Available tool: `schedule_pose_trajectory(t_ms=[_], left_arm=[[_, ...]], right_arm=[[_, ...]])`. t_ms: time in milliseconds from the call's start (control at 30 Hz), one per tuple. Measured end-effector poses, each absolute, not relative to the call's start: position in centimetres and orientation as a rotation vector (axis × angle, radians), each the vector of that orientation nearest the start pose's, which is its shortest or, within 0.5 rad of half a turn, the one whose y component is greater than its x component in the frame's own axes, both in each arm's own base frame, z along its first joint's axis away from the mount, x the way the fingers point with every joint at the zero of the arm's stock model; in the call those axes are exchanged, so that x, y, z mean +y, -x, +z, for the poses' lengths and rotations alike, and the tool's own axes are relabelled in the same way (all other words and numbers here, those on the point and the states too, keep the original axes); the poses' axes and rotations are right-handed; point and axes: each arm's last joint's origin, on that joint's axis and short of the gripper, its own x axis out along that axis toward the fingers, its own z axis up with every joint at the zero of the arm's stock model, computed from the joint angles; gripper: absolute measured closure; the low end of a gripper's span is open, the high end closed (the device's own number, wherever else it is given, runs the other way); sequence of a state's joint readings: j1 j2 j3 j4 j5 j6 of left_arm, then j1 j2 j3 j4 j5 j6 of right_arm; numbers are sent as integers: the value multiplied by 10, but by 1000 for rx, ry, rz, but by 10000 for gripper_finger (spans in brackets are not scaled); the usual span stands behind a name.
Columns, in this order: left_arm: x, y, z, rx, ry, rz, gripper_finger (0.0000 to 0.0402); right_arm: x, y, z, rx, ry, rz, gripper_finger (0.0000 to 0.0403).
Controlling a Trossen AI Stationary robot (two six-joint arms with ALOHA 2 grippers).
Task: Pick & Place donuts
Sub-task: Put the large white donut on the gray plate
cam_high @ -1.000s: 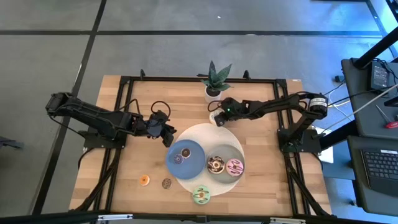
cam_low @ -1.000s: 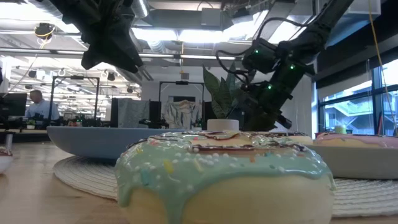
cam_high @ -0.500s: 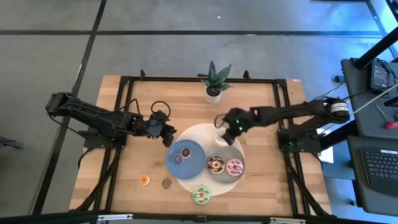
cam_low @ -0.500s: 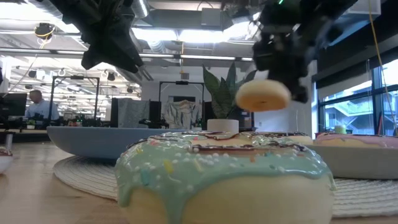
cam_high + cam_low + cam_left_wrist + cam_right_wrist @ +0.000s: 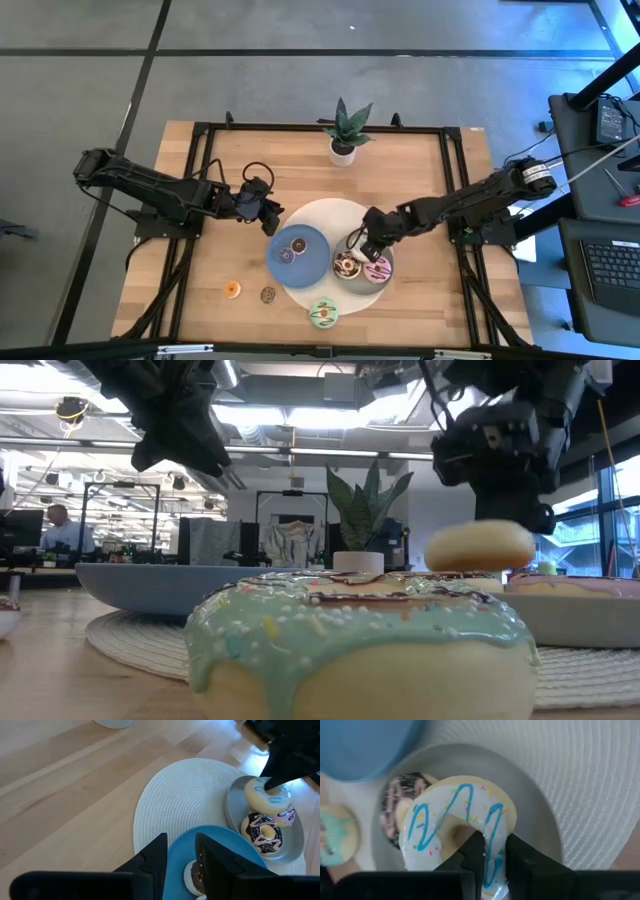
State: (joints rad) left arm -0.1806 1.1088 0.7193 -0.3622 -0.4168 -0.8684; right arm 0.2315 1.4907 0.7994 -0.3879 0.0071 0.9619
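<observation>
Clamped across one wall of the white donut point(image 5: 357, 243), my right gripper point(image 5: 364, 244) hangs over the grey plate point(image 5: 384, 246) in the high view, at about 3 o'clock from the blue plate point(image 5: 312, 244); the chocolate donut point(image 5: 348, 265) and pink donut point(image 5: 377, 268) already lie on the grey one, the green donut point(image 5: 323, 314) sits off the mat at 6 o'clock, and my left gripper point(image 5: 268, 213) waits at 10 o'clock of the blue plate. From table height the white ring hangs level and clear of the plates. My left wrist shows its fingers parted over the blue plate. My right wrist shows one finger through the hole and one outside the rim, pinching the ring. I judge it light and stiff enough to hold shape, the icing perhaps slick, so a pinch through the hole seems safest.
</observation>
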Motion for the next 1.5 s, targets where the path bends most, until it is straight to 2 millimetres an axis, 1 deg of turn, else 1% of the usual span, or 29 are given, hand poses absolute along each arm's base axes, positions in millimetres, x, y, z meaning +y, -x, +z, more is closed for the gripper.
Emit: schedule_pose_trajectory(t_ms=[200,467,567,800,967,1100,1267,1500], left_arm=[[-28,-219,238,565,612,517,302],[-29,-219,238,573,619,502,306],[-29,-219,238,574,618,503,306],[-29,-219,238,574,619,502,302],[-29,-219,238,576,613,499,306],[-29,-219,238,580,597,493,306],[-29,-219,238,584,595,489,302],[-31,-219,237,634,577,419,306]], right_arm=[[65,-267,160,1109,-744,-360,341],[65,-267,158,1111,-737,-367,338],[65,-267,158,1111,-735,-367,321],[64,-267,158,1111,-741,-377,253],[64,-267,158,1109,-740,-377,223],[64,-267,158,1109,-740,-377,214],[64,-267,158,1101,-734,-386,213],[61,-262,169,1072,-725,-396,212]])
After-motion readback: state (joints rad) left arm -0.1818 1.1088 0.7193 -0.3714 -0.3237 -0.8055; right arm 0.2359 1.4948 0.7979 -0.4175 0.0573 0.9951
